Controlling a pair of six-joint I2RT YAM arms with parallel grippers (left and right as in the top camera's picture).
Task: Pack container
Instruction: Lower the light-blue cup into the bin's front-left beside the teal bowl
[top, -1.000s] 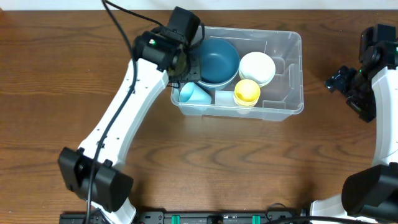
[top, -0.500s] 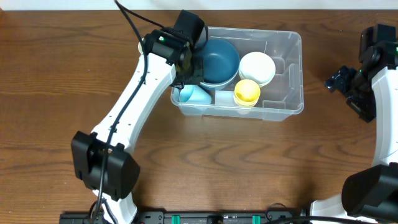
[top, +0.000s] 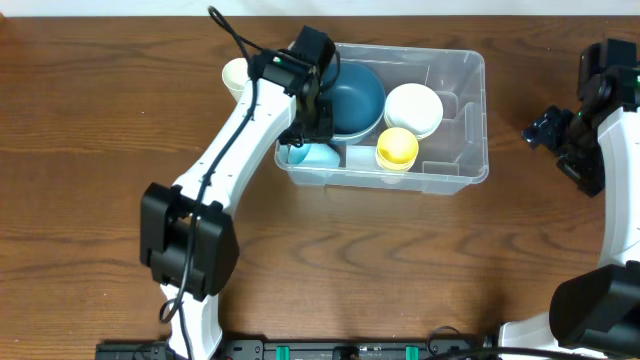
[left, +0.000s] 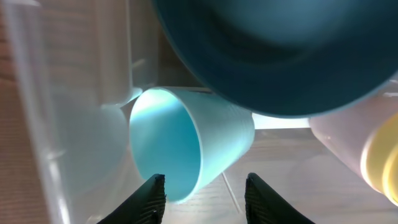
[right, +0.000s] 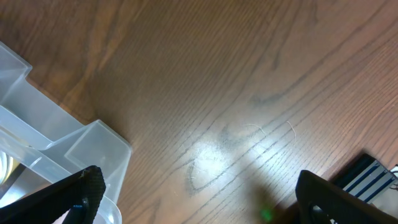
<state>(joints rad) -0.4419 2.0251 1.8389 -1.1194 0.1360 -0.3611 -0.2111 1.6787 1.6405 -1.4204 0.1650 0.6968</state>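
The clear container (top: 470, 62) stands at the back middle of the table. It holds a dark blue bowl (top: 355, 95), a white bowl (top: 413, 108), a yellow cup (top: 397, 148) and a light blue cup (top: 318, 156). My left gripper (top: 310, 128) reaches into the container's left end. In the left wrist view the light blue cup (left: 186, 146) lies on its side under the dark blue bowl (left: 273, 56). Its lower rim dips just between the tips of my left gripper (left: 205, 202), which is open. My right gripper (top: 560, 135) hangs open over bare wood, right of the container.
A cream cup (top: 236, 73) stands on the table just left of the container. The container's wall (left: 37, 112) lies close on the left gripper's left. A container corner (right: 62, 137) shows at the left of the right wrist view.
My left arm has swung right and the gripper has shifted slightly toward the light blue cup. The cream cup beside the container is now uncovered. The right arm is still.
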